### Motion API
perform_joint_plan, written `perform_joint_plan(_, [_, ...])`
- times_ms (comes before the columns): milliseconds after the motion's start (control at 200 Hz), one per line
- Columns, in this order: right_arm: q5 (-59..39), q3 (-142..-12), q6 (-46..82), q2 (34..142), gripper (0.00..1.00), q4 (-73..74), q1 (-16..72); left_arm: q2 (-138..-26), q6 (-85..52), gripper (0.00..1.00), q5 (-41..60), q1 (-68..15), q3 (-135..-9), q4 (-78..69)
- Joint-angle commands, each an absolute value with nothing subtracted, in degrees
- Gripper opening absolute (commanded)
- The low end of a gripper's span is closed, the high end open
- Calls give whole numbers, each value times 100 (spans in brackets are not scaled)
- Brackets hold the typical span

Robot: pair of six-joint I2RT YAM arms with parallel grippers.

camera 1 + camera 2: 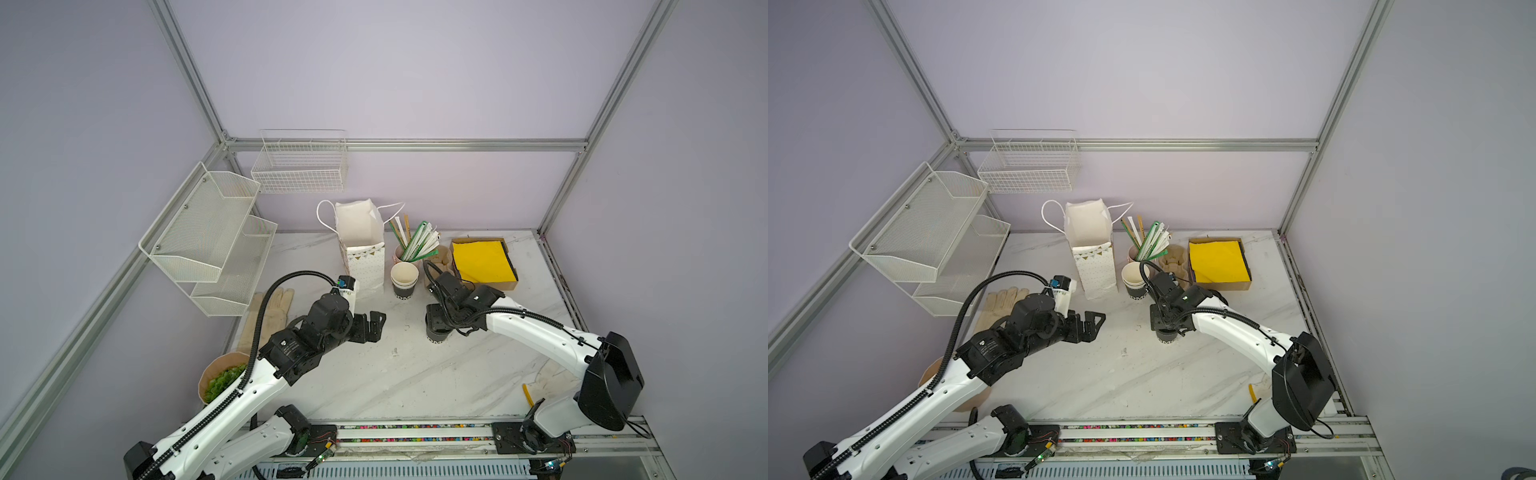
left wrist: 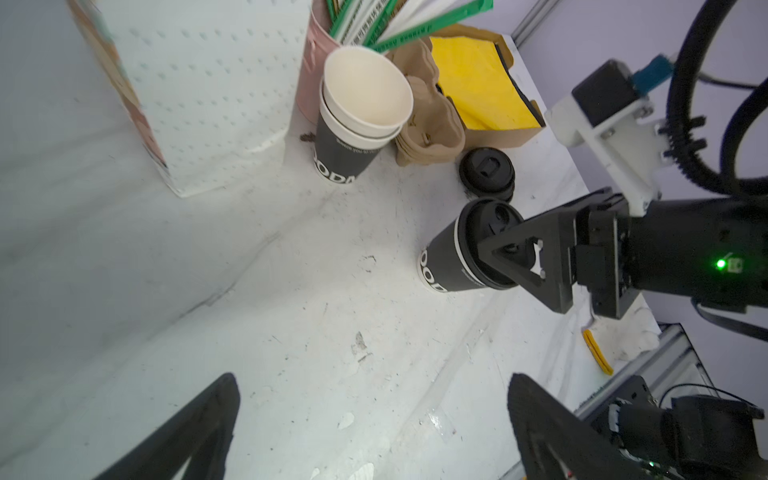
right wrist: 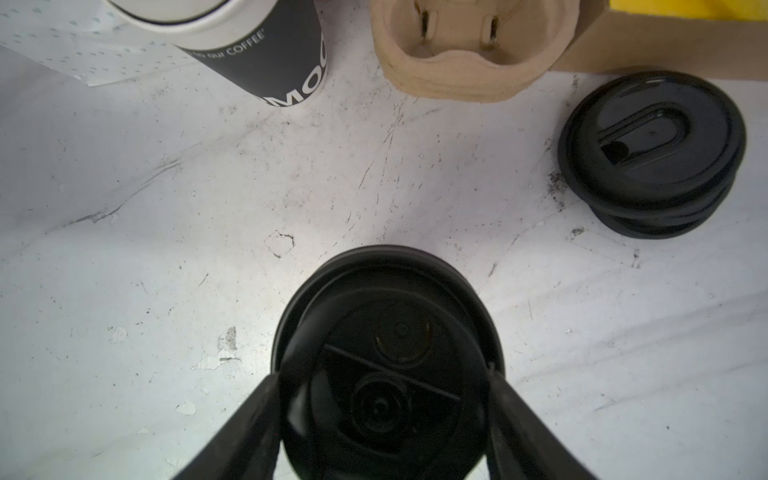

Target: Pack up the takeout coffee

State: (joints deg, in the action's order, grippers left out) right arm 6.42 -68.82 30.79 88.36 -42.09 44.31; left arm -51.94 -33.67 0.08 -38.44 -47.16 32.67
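Soft, even light falls from overhead, bright without being harsh, and the lilac walls (image 1: 415, 83) glow palest at the back. The white table (image 1: 415, 374) throws light back up, so the shadows on it stay faint and fuzzy-edged. In both top views the wide lens bows the aluminium frame posts (image 1: 187, 70) outward toward the corners. In the left wrist view the paper bag (image 2: 199, 83) smears out of focus, as do the dark fingers (image 2: 199, 432) at the edge. In the right wrist view a pale sheen sits on the table. The lid of the takeout coffee (image 3: 386, 291), close to the lens, looks murky and soft.
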Motion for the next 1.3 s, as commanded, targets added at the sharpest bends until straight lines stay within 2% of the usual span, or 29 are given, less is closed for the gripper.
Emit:
perform_joint_plan(0, [13, -6524, 3120, 9467, 50, -4830, 4412, -5282, -3925, 100, 954, -3862, -4117, 2323])
perform_joint_plan(205, [-106, -6262, 3138, 9514, 50, -4643, 4394, -5907, -4151, 100, 1426, -3867, -4005, 1736])
perform_joint_plan(335, [35, -6200, 3178, 9527, 49, -4729, 4391, -5907, -4072, 100, 1267, -3869, -4010, 1723])
perform_joint_plan(730, [-338, -6322, 2921, 9742, 50, -5042, 4307, -5791, -3902, 100, 562, -3858, -4249, 2382])
perform_joint_plan(925, [663, -7323, 3021, 9477, 50, -5669, 4289, -5579, -3726, 100, 211, -3784, -4593, 2818])
perform_joint_plan(1140, [1076, -7900, 3211, 9053, 49, -5905, 4139, -5406, -3344, 100, -239, -3632, -5176, 3242])
perform_joint_plan(1295, [1195, -7861, 3252, 8460, 49, -5934, 3607, -5479, -3069, 100, -406, -3524, -5582, 3432])
